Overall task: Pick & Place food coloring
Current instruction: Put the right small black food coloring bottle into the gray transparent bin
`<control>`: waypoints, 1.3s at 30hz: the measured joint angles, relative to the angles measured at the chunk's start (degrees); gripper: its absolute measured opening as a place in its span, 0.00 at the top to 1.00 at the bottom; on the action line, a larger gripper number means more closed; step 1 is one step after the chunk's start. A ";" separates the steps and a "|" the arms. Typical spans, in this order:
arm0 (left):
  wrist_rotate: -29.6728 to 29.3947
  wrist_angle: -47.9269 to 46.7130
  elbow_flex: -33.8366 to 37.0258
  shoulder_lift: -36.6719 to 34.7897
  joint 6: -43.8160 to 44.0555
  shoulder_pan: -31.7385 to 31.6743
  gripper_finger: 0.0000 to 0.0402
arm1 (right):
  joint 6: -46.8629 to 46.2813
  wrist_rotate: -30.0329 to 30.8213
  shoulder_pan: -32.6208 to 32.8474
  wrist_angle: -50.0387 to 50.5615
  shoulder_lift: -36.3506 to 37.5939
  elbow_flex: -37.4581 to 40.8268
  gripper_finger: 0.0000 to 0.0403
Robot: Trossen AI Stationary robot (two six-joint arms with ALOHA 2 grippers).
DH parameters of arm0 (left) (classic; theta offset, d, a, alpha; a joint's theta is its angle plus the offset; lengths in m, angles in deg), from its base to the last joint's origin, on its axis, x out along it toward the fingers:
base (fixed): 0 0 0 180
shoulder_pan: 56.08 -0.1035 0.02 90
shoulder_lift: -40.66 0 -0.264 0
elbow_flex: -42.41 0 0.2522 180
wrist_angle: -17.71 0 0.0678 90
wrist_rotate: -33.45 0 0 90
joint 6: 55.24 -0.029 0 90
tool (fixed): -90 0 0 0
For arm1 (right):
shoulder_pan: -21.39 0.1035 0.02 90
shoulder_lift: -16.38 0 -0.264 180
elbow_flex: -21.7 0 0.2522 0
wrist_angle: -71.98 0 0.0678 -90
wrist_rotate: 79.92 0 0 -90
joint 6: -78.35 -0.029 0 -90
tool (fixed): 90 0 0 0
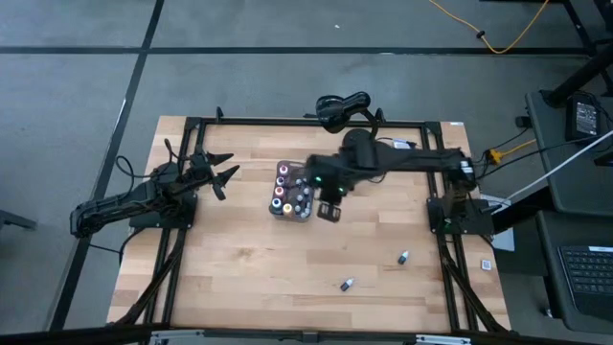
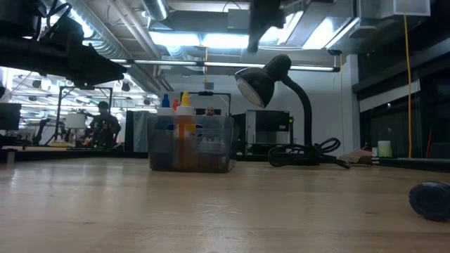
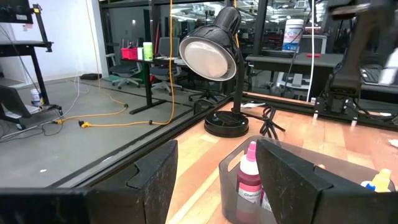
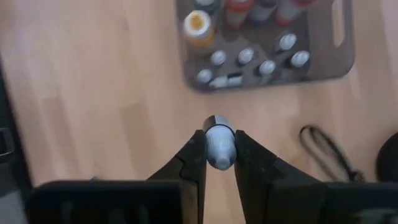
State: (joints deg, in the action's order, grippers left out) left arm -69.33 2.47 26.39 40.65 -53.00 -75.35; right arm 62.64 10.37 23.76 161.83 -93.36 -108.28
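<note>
Food coloring bottles (image 1: 290, 189) are standing in the gray tray (image 1: 308, 213) on the wooden table (image 1: 239, 259); two more (image 1: 403, 257) are lying loose. Right gripper (image 4: 218, 155) is pinching one bottle (image 4: 219, 144); left gripper (image 3: 214, 180) is gaping empty. Black lamp (image 3: 214, 56) is standing behind.

A robotics lab or workshop in an open industrial hall is showing here. A wooden table (image 1: 287, 259) in a black metal frame is sitting on a grey concrete floor (image 1: 77, 86), with exposed ducts (image 2: 116, 46) running under strip lights, and a person (image 2: 104, 123) is working at benches beyond.
</note>
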 joint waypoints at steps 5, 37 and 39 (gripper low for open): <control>0.00 -0.01 -0.02 0.00 0.00 -0.01 0.47 | 5.52 -0.01 -3.82 -0.73 -5.50 -2.47 0.84; 0.00 -0.02 0.00 0.00 0.00 0.00 0.47 | 25.86 0.60 -9.73 -13.60 -22.62 -2.61 0.84; 0.00 0.00 0.00 0.00 0.00 0.00 0.47 | 26.06 0.62 -9.77 -13.70 -22.62 -2.61 0.84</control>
State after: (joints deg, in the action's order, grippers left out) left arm -69.33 2.47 26.39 40.65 -53.00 -75.35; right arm 88.70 10.99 13.99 148.13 -115.98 -110.89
